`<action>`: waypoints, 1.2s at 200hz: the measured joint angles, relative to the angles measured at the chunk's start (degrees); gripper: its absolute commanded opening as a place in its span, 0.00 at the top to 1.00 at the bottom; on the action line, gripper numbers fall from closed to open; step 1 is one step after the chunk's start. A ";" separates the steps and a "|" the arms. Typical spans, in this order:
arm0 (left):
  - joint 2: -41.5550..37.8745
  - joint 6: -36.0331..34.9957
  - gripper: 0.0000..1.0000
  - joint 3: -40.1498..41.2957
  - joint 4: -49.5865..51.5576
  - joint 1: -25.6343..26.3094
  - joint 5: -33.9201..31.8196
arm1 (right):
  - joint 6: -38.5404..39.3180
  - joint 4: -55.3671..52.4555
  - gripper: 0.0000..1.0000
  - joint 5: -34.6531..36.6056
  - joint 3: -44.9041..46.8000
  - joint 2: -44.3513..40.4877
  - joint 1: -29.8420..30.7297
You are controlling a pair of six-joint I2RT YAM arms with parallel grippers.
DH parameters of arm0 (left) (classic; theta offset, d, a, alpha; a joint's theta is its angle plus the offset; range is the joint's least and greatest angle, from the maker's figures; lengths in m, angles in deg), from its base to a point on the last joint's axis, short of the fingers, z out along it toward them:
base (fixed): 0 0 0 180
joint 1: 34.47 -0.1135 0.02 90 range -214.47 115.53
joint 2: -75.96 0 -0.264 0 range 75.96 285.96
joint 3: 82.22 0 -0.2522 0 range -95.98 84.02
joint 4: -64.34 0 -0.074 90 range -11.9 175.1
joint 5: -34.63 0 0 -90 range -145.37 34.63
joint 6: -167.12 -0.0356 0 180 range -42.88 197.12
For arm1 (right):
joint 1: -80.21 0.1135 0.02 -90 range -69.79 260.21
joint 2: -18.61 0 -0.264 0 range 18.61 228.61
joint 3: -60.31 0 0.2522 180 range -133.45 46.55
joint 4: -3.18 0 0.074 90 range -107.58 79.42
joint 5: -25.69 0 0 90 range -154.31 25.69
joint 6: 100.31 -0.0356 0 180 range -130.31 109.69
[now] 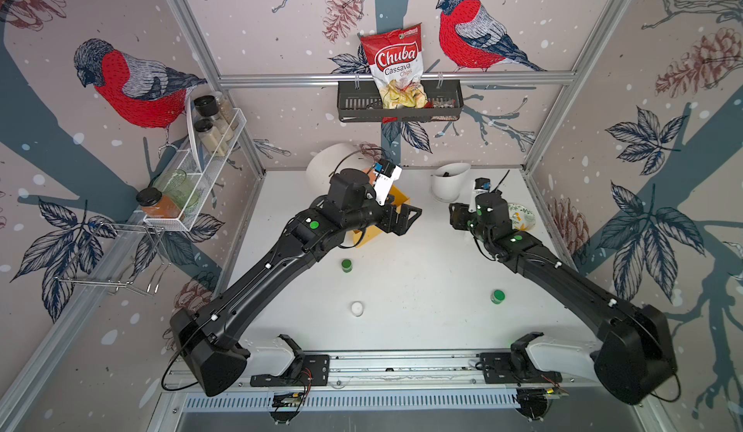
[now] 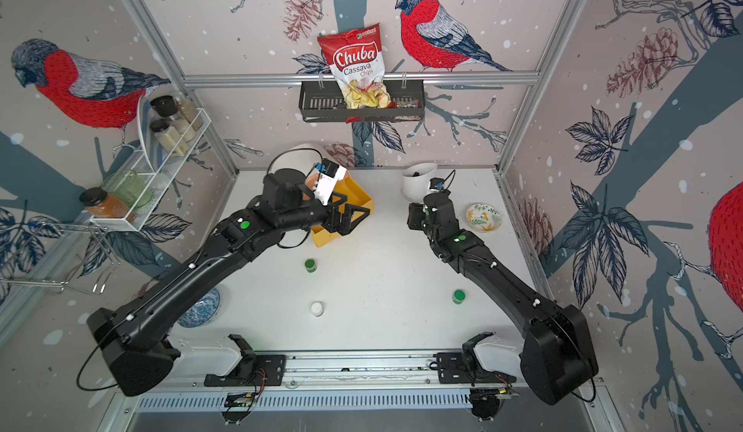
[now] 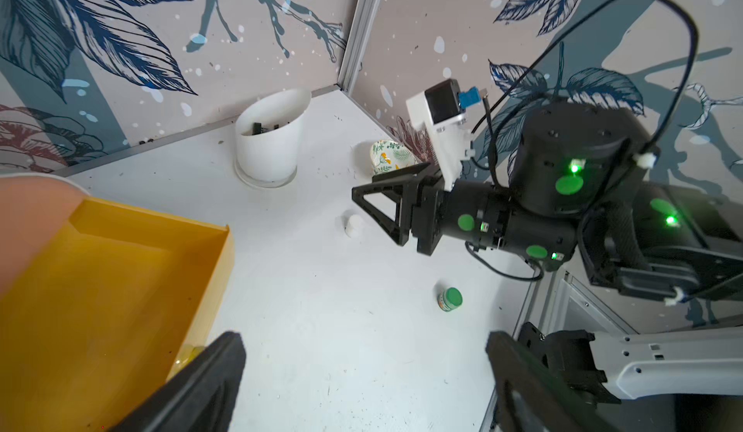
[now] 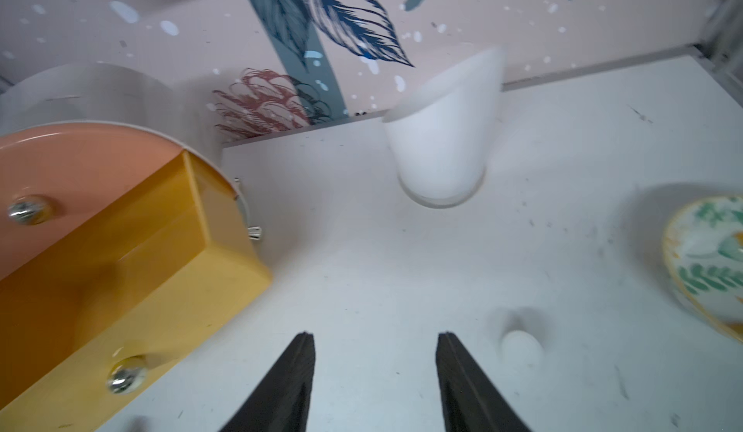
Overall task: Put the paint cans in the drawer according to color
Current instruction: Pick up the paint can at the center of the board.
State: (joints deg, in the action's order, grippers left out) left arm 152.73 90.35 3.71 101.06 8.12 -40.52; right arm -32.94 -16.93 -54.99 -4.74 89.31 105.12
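Right tool (image 4: 376, 335) is the one I'm watching. Its jaws stand partly apart with nothing between them, well above the tabletop (image 4: 362, 273). A white paint can (image 4: 520, 343) stands upright just outside one of the fingers (image 4: 454, 369), on the side toward the floral dish (image 4: 707, 265). So the can is beside the jaws, not in the gap. The left wrist view agrees, showing it just by the tips.

On the opposite side of this tool is the chest (image 1: 323, 169), with its yellow drawer (image 2: 356, 197) pulled out. Left tool (image 3: 364, 341) gapes wide and empty beside that drawer's open edge, well apart from this can, so I judge the right arm much the nearer for the pickup.

The can is round, so there is no long axis to line up. What counts is the sideways offset. I'd slide the tool toward the dish until the can is centred, then lower and close. If I go straight down from here, a finger could clip the lid and tip the can over.

A green paint can (image 1: 346, 265), a second green paint can (image 1: 497, 296) and a second white paint can (image 1: 357, 308) wait mid-tabletop, nearer the arm bases. I see no orange can.
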 measured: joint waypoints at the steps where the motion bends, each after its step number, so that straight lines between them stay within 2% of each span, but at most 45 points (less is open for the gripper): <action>1: 0.09 0.02 0.04 0.07 -0.04 0.17 -0.07 | 0.00 -0.17 0.43 -0.02 0.07 -0.09 -0.26; 41: 6.84 1.95 0.04 1.33 -3.15 7.41 -4.13 | -0.26 -6.25 0.37 -2.86 2.12 -0.94 -10.03; 68: 14.56 2.91 0.04 -2.84 -3.50 11.08 -6.40 | -1.29 -8.22 0.37 -5.27 3.74 -0.48 -15.87; 99: 22.73 3.32 0.05 -8.63 -3.28 12.90 -8.39 | -1.29 -8.33 0.37 -9.16 6.14 0.22 -18.91; 136: 28.09 3.34 0.05 -14.05 -2.69 13.60 -9.53 | -1.18 -7.34 0.38 -11.65 5.68 6.40 -19.17; 187: 28.24 3.26 0.04 -14.53 -1.75 13.60 -12.28 | -0.37 -8.22 0.39 -13.16 -2.60 20.04 -17.92; 240: 26.29 2.84 0.04 -13.16 0.46 13.49 -14.88 | 0.26 -9.20 0.40 -13.81 -5.77 25.00 -15.91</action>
State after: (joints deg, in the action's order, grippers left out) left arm 179.03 93.19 -9.45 101.52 21.60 -55.40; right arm -32.68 -26.13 -68.80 -10.51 114.31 89.21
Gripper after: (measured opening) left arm 0.959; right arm 0.606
